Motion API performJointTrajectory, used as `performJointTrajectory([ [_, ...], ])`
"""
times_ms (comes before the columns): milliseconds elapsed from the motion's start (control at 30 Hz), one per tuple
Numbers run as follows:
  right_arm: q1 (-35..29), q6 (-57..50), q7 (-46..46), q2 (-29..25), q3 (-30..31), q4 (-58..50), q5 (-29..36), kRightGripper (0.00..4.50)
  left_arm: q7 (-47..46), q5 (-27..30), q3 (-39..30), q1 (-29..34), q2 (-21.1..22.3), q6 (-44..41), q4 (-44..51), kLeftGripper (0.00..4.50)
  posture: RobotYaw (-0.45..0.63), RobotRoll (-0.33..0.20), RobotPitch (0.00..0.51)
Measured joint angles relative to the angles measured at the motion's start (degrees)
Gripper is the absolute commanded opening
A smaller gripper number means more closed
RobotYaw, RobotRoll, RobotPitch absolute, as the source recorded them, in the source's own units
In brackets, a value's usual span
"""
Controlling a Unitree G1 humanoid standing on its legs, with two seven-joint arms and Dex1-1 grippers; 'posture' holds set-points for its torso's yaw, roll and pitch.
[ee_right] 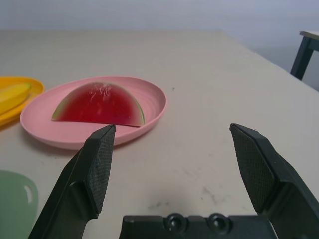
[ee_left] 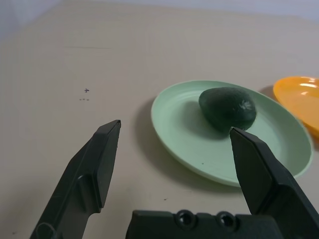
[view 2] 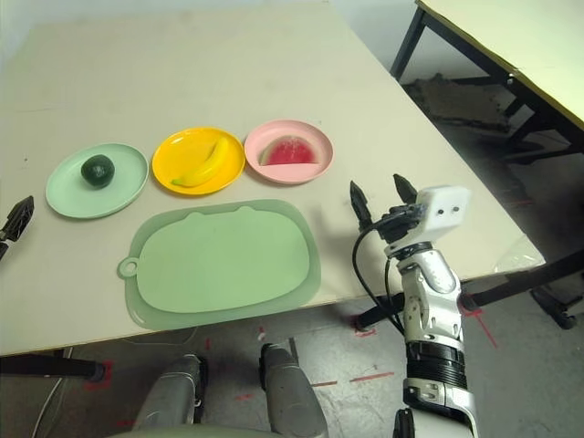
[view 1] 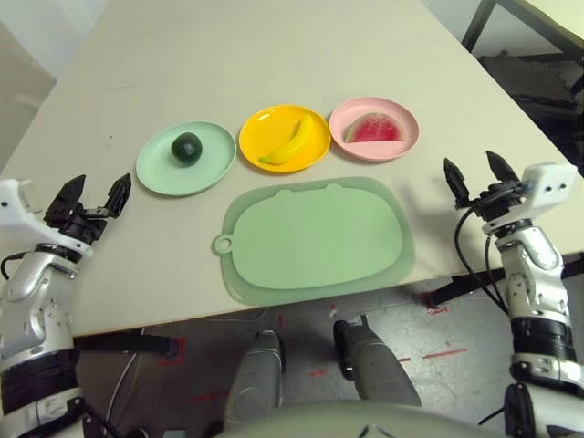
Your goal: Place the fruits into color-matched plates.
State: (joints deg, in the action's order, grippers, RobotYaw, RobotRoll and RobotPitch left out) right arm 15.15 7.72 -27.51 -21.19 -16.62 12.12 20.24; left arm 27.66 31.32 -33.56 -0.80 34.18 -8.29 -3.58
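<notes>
Looking down over the table point(view 1: 274, 55), we see our left gripper point(view 1: 94, 196) near the table's left edge and our right gripper point(view 1: 478, 175) near its right edge, both with fingers spread wide, holding and touching nothing.

The avocado point(view 1: 186, 148) sits on the mint green plate point(view 1: 155, 173), the banana point(view 1: 290, 144) on the yellow plate point(view 1: 260, 128), and the watermelon wedge point(view 1: 374, 129) on the pink plate point(view 1: 401, 141). The three plates stand in a row just beyond the green cutting board point(view 1: 315, 242). The banana's long axis runs diagonally, its far tip toward the pink plate. The wedge's flat cut edge faces the board, its curved rind away.

Our left wrist view shows the avocado's point(ee_left: 228, 108) dull, textured skin. Our right wrist view shows the wedge's point(ee_right: 98, 104) thin green rind up close, which the head views barely show.
</notes>
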Motion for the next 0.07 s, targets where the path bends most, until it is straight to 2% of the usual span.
performJointTrajectory([
  [67, -0.1, -0.5, 0.1, 0.5, 0.4, -0.2, 0.0, 4.5, -0.1, 0.2, -0.4, 1.6, -0.2, 0.0, 1.3, 4.46, 0.02, 0.0, 0.179],
])
